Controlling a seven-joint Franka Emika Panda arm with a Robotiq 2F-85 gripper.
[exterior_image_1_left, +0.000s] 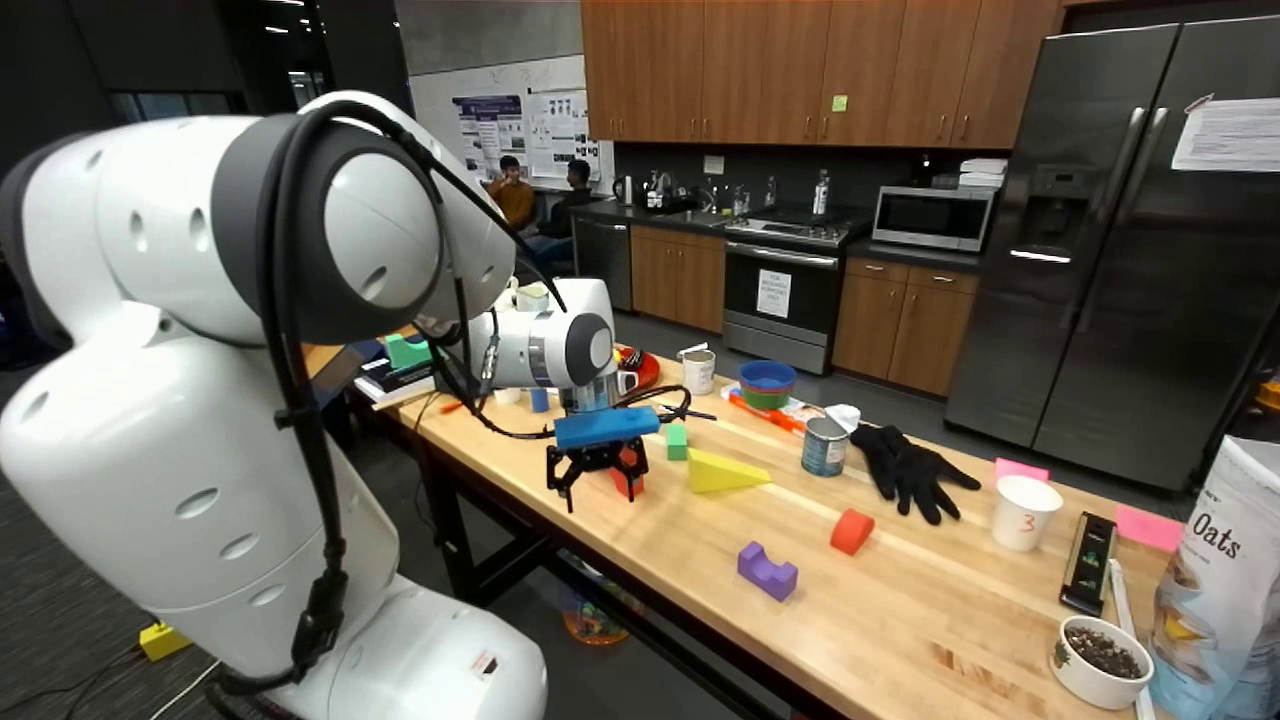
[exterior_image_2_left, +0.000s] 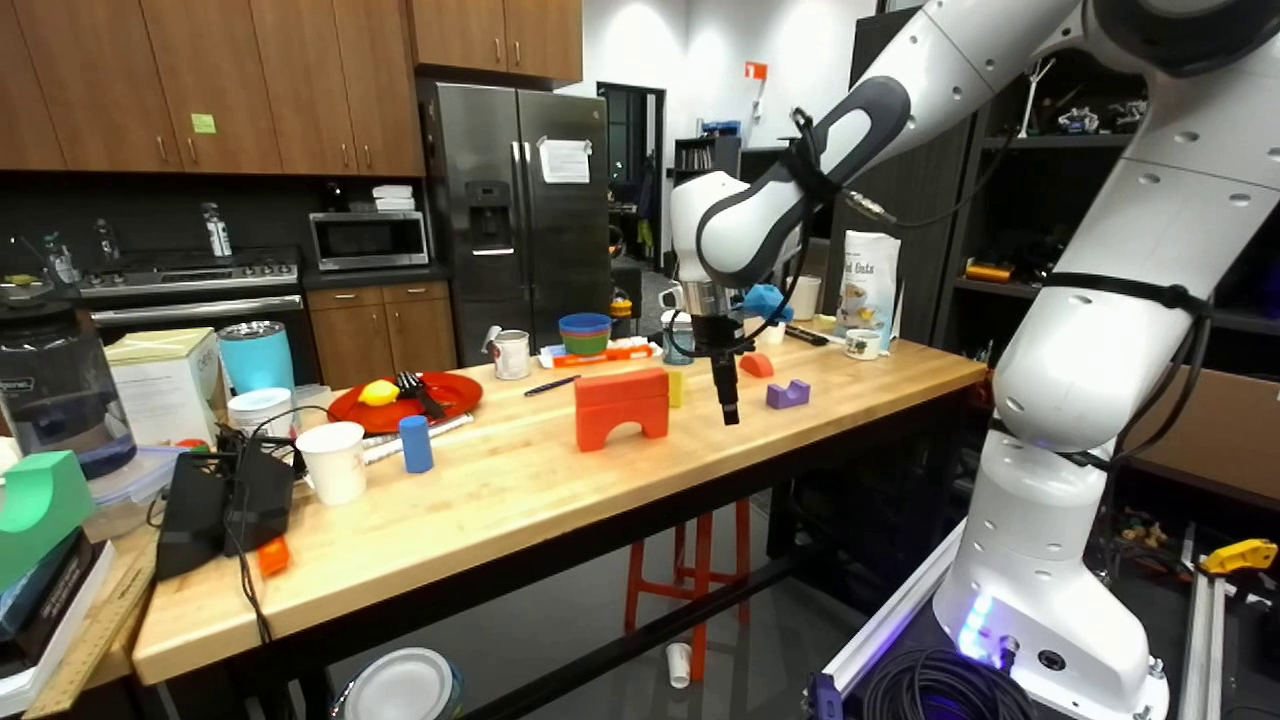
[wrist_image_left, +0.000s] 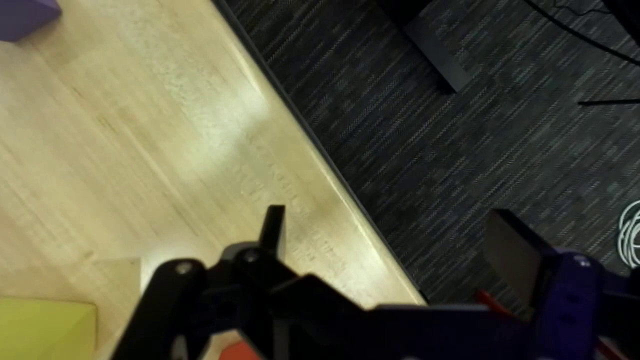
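My gripper (exterior_image_1_left: 600, 498) (wrist_image_left: 387, 210) stands open above the table's near edge, fingers pointing down, with nothing between them. In the wrist view the table edge runs diagonally between the fingertips. Nearest is a red arch block (exterior_image_2_left: 595, 428) with a flat red block (exterior_image_2_left: 622, 388) on top; an exterior view shows this red stack (exterior_image_1_left: 628, 484) partly hidden behind the gripper. A yellow wedge-shaped block (exterior_image_1_left: 722, 473) (wrist_image_left: 45, 327) and a green block (exterior_image_1_left: 676, 442) sit close by. Farther along are a purple notched block (exterior_image_1_left: 767, 572) (exterior_image_2_left: 788, 395) and a red rounded block (exterior_image_1_left: 852, 531) (exterior_image_2_left: 757, 364).
Across the table (exterior_image_2_left: 480, 500) are a grey tin (exterior_image_1_left: 825, 446), black gloves (exterior_image_1_left: 905, 470), stacked bowls (exterior_image_1_left: 767, 384), a paper cup (exterior_image_1_left: 1024, 512), an oats bag (exterior_image_1_left: 1215, 590), a red plate (exterior_image_2_left: 455, 392), a blue cylinder (exterior_image_2_left: 416, 445) and a white cup (exterior_image_2_left: 334, 462).
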